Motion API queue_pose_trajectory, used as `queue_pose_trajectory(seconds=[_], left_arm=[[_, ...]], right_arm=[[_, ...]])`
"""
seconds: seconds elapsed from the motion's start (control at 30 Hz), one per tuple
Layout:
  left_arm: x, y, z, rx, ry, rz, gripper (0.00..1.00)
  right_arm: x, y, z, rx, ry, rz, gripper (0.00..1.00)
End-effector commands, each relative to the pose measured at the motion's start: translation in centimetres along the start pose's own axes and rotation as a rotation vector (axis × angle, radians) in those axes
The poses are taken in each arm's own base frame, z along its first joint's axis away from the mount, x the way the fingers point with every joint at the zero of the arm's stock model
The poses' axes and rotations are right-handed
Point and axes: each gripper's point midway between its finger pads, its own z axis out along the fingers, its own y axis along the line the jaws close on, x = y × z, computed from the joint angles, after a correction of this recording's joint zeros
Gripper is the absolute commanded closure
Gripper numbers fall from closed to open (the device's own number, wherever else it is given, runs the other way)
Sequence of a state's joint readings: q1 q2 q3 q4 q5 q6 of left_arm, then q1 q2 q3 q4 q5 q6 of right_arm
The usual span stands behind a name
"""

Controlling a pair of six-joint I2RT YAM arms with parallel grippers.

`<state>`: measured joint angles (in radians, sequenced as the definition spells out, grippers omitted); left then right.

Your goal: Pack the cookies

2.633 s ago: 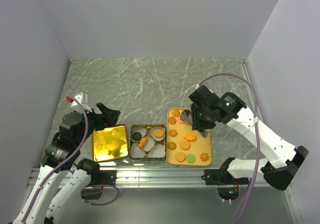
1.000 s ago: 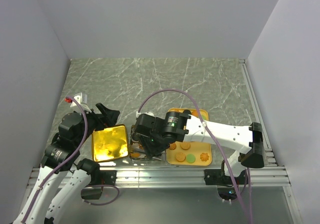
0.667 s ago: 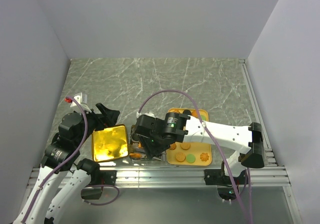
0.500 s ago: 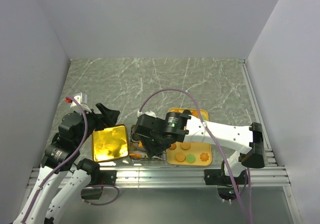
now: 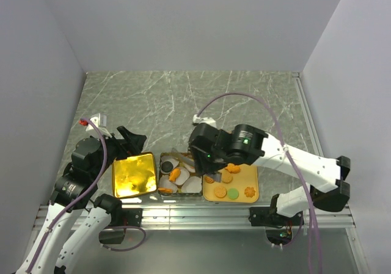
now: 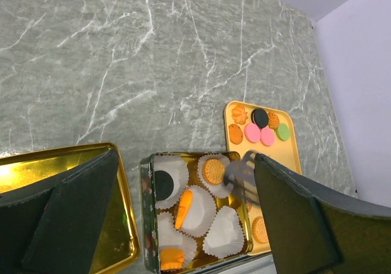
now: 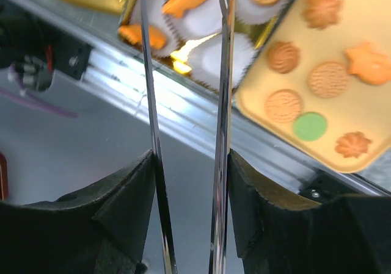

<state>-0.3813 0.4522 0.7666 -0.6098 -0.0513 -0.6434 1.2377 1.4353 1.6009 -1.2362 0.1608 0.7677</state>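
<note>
Lab rig: blank grey walls (image 5: 183,24), marbled tabletop (image 5: 183,103).

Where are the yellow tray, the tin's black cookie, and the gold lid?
yellow tray (image 7: 360,109): right wrist view, bare floor.
black cookie (image 6: 163,180): left wrist view, its centre.
gold lid (image 5: 133,175): top external view, inner face.

Bright even overhead light, soft shadows, glare on the gold lid (image 6: 43,164) by my left gripper (image 6: 186,159), my right fingers (image 7: 148,72) soft-focused.
</note>
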Motion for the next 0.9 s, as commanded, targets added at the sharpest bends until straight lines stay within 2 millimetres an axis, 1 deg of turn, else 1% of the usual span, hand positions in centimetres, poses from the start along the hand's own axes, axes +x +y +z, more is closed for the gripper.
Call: queue_pose_trajectory(seconds=[0.0,0.03,0.07,0.1,0.13,0.17,0.2,0.23,0.27,0.33,0.37,0.4,0.43,0.57,0.73,0.87], left_arm=[[-0.6,-0.3,0.0,0.012,-0.028,0.0,0.01],[-0.6,-0.3,0.0,0.012,-0.028,0.0,0.01],[-0.5,-0.3,0.0,0.01,-0.026,0.0,0.01],[-0.5,-0.3,0.0,0.013,-0.024,0.0,0.01],[-0.5,-0.3,0.1,0.012,-0.023,0.002,0.01],[-0.5,-0.4,0.0,0.015,-0.024,0.002,0.0],[-0.5,-0.4,0.1,0.015,-0.022,0.002,0.0],[-0.5,-0.4,0.1,0.017,-0.019,0.002,0.01],[-0.5,-0.4,0.1,0.018,-0.02,0.002,0.01],[-0.4,-0.4,0.2,0.018,-0.015,0.004,0.01],[-0.4,-0.4,0.2,0.017,-0.014,0.005,0.01],[-0.3,-0.4,0.2,0.018,-0.013,0.004,0.01],[-0.4,-0.4,0.2,0.018,-0.013,0.004,0.01],[-0.3,-0.4,0.3,0.019,-0.009,0.004,0.01],[-0.2,-0.5,0.3,0.021,-0.007,0.004,0.0],[-0.1,-0.4,0.4,0.019,-0.003,0.004,0.0]], right_arm=[[-0.3,-4.1,-1.8,0.067,-0.062,0.081,0.44],[-0.5,-5.2,-1.8,0.083,-0.068,0.116,0.45],[0.1,-6.3,-1.4,0.103,-0.057,0.131,0.45],[0.2,-7.0,-2.1,0.095,-0.08,0.161,0.45],[0.1,-8.1,-2.2,0.111,-0.091,0.195,0.44],[0.8,-9.0,-1.8,0.133,-0.077,0.203,0.44],[1.0,-9.6,-2.3,0.133,-0.096,0.224,0.44],[1.4,-10.2,-2.4,0.147,-0.093,0.236,0.44],[2.0,-11.0,-2.0,0.171,-0.078,0.247,0.44],[2.9,-11.9,-2.1,0.189,-0.072,0.272,0.43],[3.8,-12.4,-1.6,0.206,-0.052,0.274,0.43],[4.2,-12.6,-1.6,0.207,-0.051,0.292,0.43],[5.0,-13.1,-1.2,0.227,-0.029,0.297,0.43],[6.7,-14.1,-0.6,0.26,0.001,0.333,0.4],[7.9,-14.9,-0.4,0.289,0.025,0.356,0.37],[8.6,-14.9,0.1,0.288,0.051,0.358,0.37]])
